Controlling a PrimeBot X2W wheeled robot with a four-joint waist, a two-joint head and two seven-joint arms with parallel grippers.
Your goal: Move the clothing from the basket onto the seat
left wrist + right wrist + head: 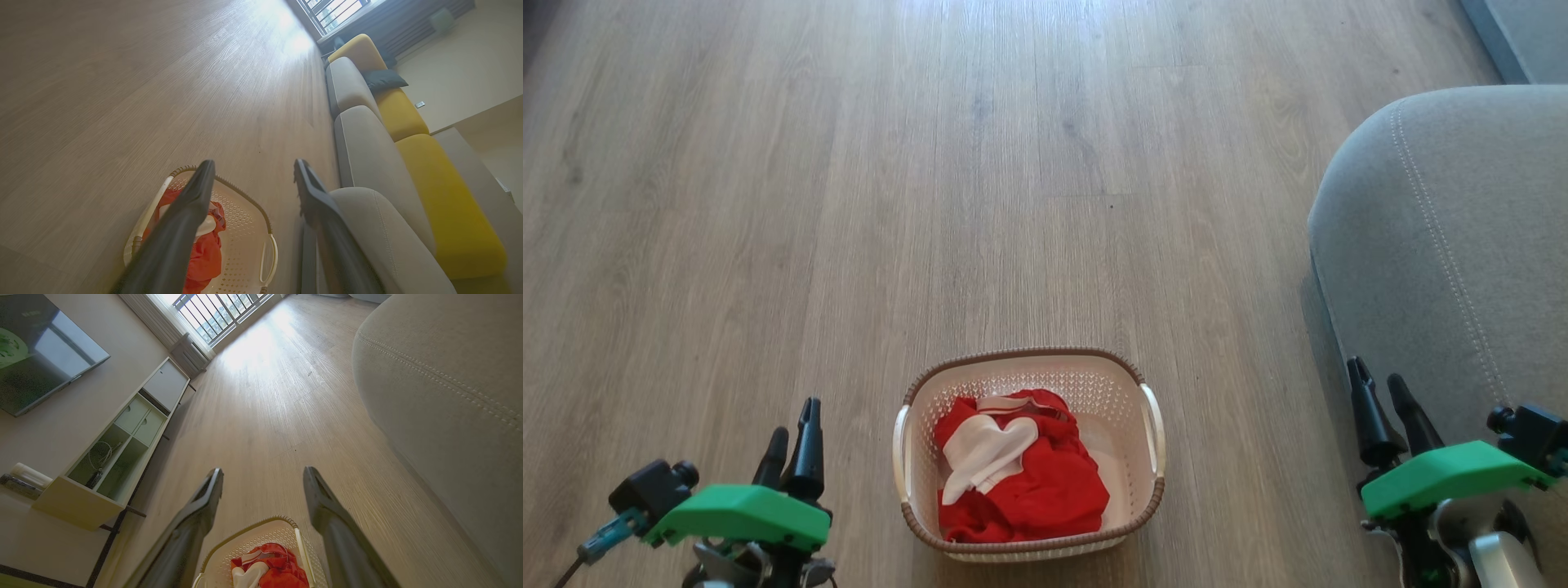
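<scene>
My left gripper (794,418) hangs at the lower left over the wooden floor (849,204), fingers apart and empty. To its right, between my two arms, the basket (1029,354) stands on the floor, a handle on each side. The red and white clothing (1029,490) is heaped inside, toward its left wall. My right gripper (1375,372), fingers likewise spread and empty, sits by the grey seat (1445,245) at far right. I judge my left arm nearer the heap, and the seat lies rightward of it.

Red-and-white clothing (1021,478) lies crumpled inside the cream, brown-rimmed basket (1152,490) on the floor, left of the grey seat (1445,245).
</scene>
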